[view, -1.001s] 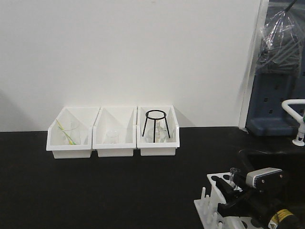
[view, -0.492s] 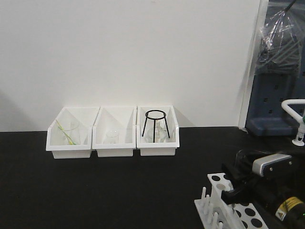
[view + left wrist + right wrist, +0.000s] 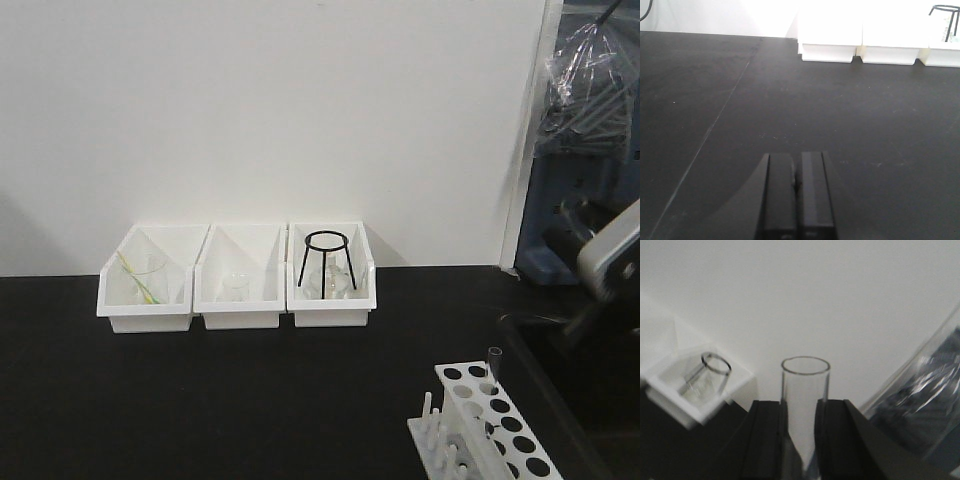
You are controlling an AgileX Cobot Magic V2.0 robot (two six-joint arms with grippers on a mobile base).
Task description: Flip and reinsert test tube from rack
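R claw [image 3: 799,407] clamped on slim clear glass test tube [image 3: 805,382]. Tube tilted btwn the black fingers, open rim up, white wall behind. Tube is off the small white plastic rack w/ round holes [image 3: 465,412], which sits on black tabletop [image 3: 200,400], near-right. Thin clear upright thing [image 3: 493,358] at rack's far end, can't tell what. L claw [image 3: 797,159] pressed closed, nothing in it, over tabletop. Three white open-front bins [image 3: 238,312] by wall; black wire tripod [image 3: 327,233] in rightmost.
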